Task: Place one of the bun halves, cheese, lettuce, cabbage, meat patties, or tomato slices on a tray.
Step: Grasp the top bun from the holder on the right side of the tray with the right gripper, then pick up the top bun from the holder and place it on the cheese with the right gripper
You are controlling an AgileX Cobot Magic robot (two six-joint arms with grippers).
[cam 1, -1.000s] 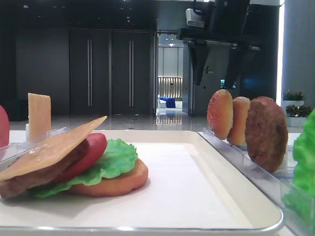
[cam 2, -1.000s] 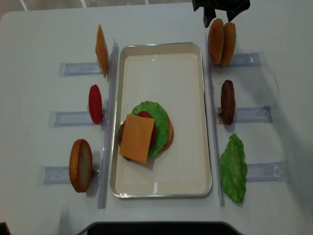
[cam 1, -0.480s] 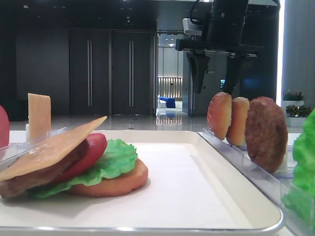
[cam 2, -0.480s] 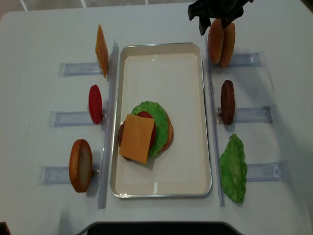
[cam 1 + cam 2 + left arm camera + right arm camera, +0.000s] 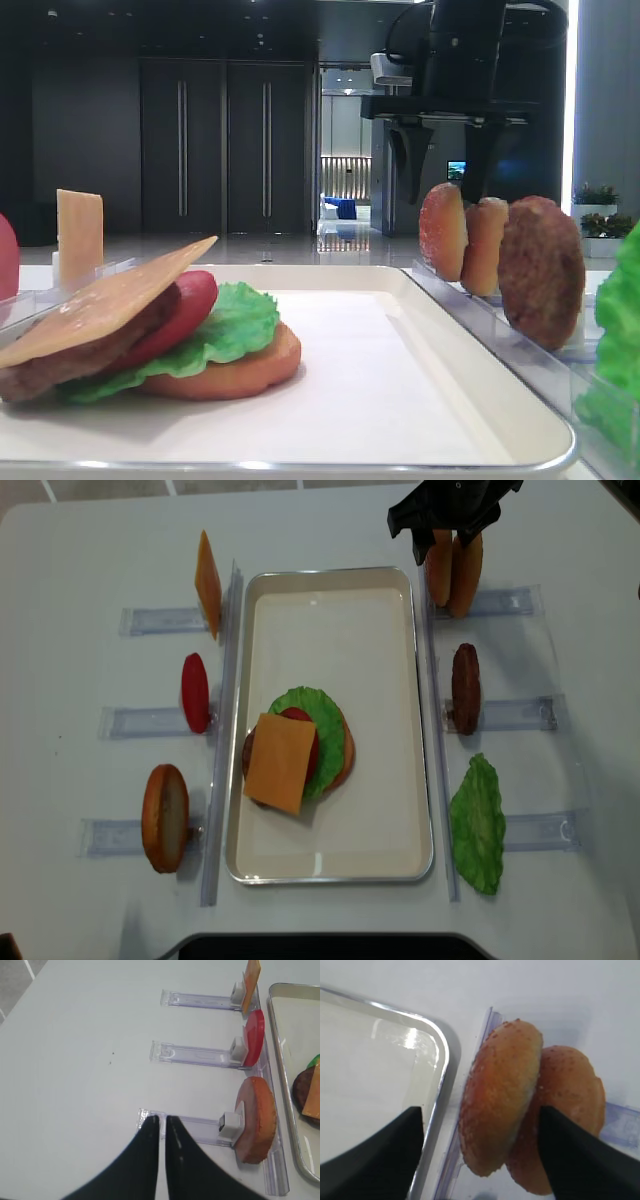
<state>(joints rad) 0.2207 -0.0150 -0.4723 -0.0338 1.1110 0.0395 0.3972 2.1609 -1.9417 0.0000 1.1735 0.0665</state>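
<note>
The right gripper [image 5: 480, 1125] stood partly open, its two dark fingers straddling the nearer of two upright bun halves [image 5: 500, 1100] at the far right of the table; neither finger [image 5: 570, 1155] appeared to touch the crust. In the overhead view the same gripper [image 5: 445, 530] hung above the pair, which stood on edge in a clear slotted rack [image 5: 500, 602] just right of the tray [image 5: 330, 576]. The two buns leaned against each other, touching.

The speckled bun looked light and stiff, its glossy crust probably slippery. Judged best hold: across the two faces, near the upper middle, clear of its neighbour so that the second half is not dragged out.

On the tray, toward the near left, lay a stack of bun bottom, lettuce [image 5: 318, 708], tomato and cheese [image 5: 280, 762].

The left gripper [image 5: 162, 1127] was closed and empty, hovering near a rack on the left side.
</note>
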